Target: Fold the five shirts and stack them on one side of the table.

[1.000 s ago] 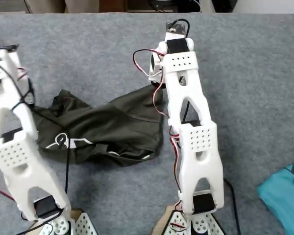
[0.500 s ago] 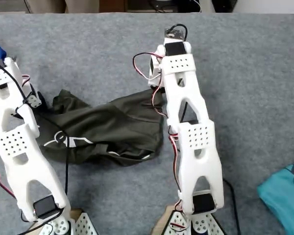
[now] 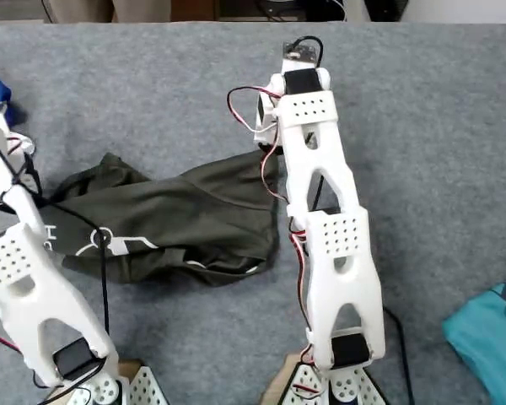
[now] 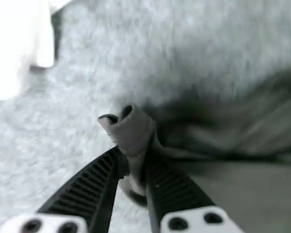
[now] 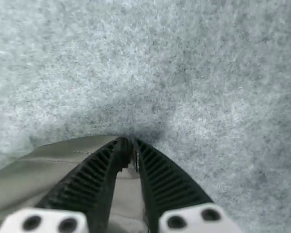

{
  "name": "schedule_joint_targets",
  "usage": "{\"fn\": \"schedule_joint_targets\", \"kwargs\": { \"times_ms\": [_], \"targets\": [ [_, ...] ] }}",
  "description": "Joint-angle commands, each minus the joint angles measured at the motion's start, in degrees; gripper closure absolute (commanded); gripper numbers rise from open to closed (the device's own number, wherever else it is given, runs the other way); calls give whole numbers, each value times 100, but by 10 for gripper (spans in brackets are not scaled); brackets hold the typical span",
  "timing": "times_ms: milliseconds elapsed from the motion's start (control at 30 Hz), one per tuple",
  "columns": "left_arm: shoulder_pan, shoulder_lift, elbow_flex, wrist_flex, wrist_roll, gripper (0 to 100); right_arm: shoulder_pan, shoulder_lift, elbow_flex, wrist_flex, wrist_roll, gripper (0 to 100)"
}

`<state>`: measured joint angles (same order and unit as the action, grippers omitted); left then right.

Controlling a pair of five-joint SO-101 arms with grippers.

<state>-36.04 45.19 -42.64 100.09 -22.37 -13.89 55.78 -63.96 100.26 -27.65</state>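
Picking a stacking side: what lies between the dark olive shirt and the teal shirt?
High view: the right arm stands beside the dark olive shirt; from there to the teal shirt, bare grey felt.

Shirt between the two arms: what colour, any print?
The shirt is dark olive green with a thin white line print. It shows best in the high view.

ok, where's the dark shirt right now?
In the high view the dark shirt lies left of centre on the table, with the left gripper and the right gripper each pinching an edge.
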Motion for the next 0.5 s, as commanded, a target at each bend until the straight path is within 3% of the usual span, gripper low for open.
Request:
{"fn": "schedule_joint_targets", "kwargs": {
  "times_ms": [0,267,467],
  "targets": [
    [-167,-1191,932,88,-642,982,-66,-31,-426,185,-44,994],
    [-659,-2844,3112,88,-2251,982,-127,-233,4,211,202,994],
    [-1020,-3380,4360,88,-3411,982,-400,-1314,1323,211,703,994]
  ]
}}
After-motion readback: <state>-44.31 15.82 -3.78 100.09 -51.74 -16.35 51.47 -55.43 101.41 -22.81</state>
